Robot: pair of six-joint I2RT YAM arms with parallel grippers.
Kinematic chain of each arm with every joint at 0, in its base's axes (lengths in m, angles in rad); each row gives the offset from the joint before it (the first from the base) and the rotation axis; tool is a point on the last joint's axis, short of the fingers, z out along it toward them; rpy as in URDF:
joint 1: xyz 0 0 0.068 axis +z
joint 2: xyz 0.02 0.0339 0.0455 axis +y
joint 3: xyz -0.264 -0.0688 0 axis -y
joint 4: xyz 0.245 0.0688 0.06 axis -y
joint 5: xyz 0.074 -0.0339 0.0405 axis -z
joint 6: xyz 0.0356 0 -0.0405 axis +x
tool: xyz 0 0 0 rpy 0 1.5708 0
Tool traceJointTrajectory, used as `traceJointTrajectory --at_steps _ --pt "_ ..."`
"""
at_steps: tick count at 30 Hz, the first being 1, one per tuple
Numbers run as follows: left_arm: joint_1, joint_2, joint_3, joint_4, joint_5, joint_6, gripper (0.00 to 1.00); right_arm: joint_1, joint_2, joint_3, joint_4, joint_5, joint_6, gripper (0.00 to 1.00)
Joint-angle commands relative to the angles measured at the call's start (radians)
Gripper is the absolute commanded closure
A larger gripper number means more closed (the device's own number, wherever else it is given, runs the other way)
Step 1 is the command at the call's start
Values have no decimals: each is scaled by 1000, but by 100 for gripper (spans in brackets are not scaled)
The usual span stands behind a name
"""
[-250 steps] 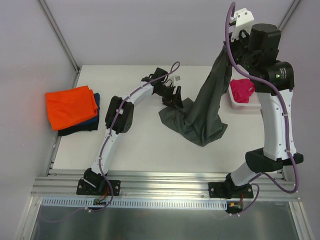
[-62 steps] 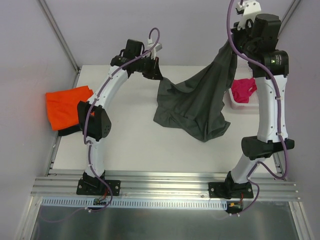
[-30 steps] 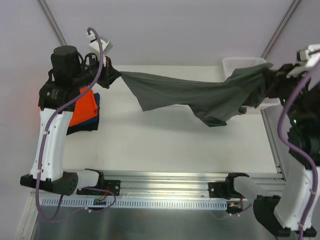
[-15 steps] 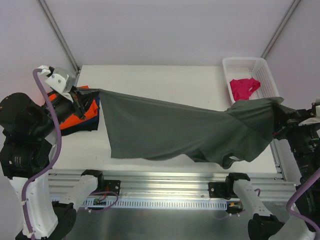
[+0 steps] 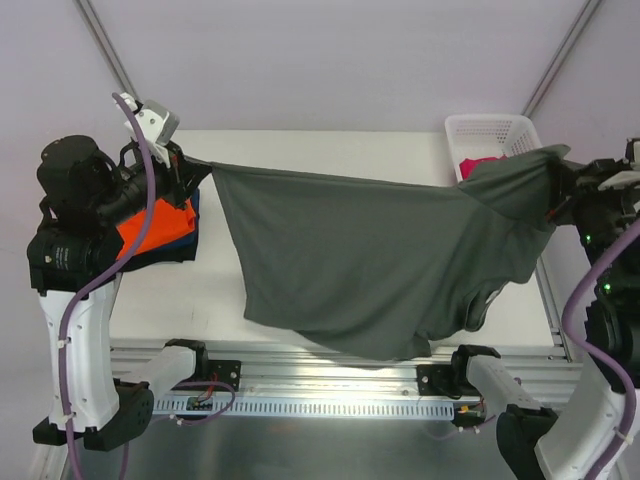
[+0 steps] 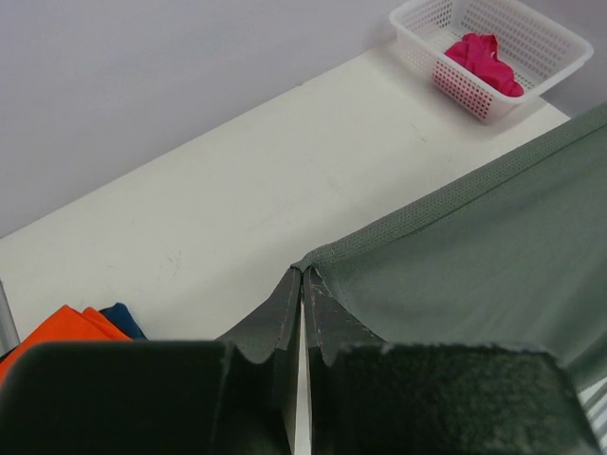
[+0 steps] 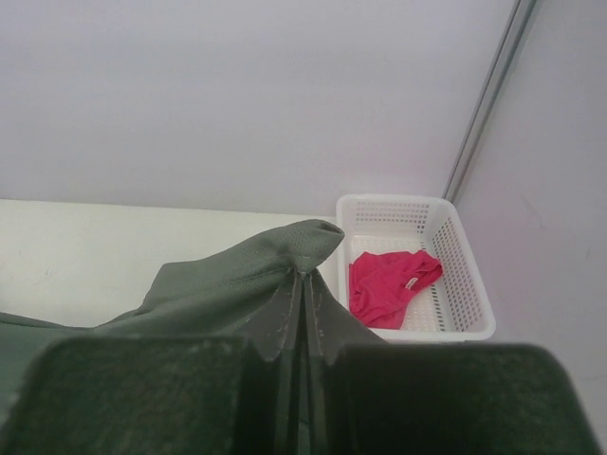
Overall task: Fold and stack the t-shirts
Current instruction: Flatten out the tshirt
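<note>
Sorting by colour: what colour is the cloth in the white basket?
Magenta-pink; the crumpled cloth shows best in the right wrist view.

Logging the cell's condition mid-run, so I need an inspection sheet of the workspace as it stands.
Surface: white table, partly hidden by the raised shirt.
Job's things: dark grey t-shirt stretched in the air between both grippers; orange t-shirt folded on top of a navy t-shirt at the left; magenta t-shirt crumpled in the white basket.
Clutter: nothing seen.
Grippers: left gripper and right gripper each shut on an edge of the grey shirt.
Cables: purple cables run along both arms; no snag seen.
Surroundings: pale walls, metal frame posts.
</note>
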Motion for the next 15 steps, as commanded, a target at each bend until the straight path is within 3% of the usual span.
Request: traceJointTrajectory --at_steps 1,15 --pt "11 14 31 52 -36 43 100 -11 74 -15 155 0 31 99" --pt "11 80 -105 88 -83 118 100 -11 212 -215 299 -52 54 99"
